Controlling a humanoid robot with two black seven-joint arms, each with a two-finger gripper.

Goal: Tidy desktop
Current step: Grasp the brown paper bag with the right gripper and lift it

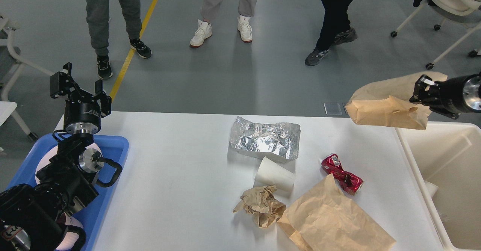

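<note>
The white desktop point(173, 176) carries a crumpled foil sheet point(265, 138), a white paper cup point(274, 174) lying on its side, a crushed red can point(342, 174), a crumpled brown paper ball point(262, 204) and a flat brown paper bag point(330, 221). My right gripper point(420, 89) is shut on another brown paper bag point(387, 108), held in the air above the desktop's far right corner. My left gripper point(77, 87) stands open and empty, raised above the far left corner.
A blue tray point(109, 149) with white dishes sits at the left under my left arm. A cream-white bin point(447, 168) stands off the right edge. Three people's legs stand on the floor beyond, with wheeled chairs at both sides.
</note>
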